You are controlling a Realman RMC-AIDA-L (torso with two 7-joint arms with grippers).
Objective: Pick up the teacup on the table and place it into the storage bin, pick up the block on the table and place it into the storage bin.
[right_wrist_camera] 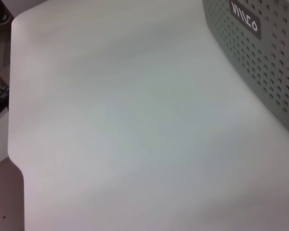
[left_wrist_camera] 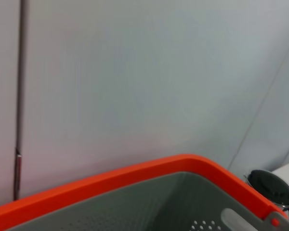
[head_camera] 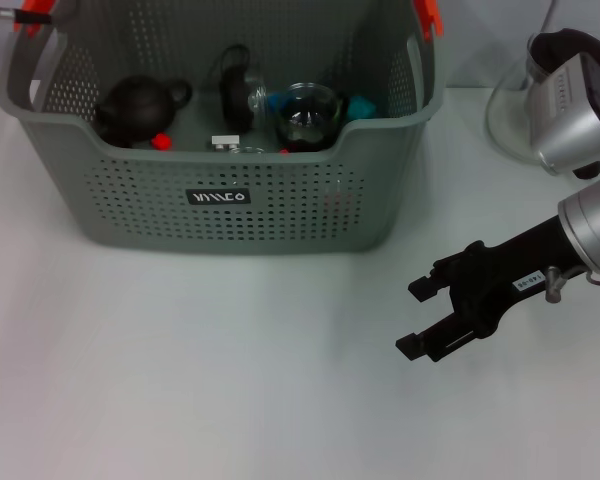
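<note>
Bright, even light; soft shadows on the table [head_camera: 180, 350]; wrist views fairly sharp.

1. The right arm comes in from about 3 o'clock in the head view, its silver wrist leading into a black forearm link that slants toward 8 o'clock.
2. The right hand [head_camera: 414, 318] hovers above the table, holding nothing, with its two black fingers [head_camera: 420, 288] spread apart.
3. Part of the left arm appears at the top-left corner of the head view.
</note>
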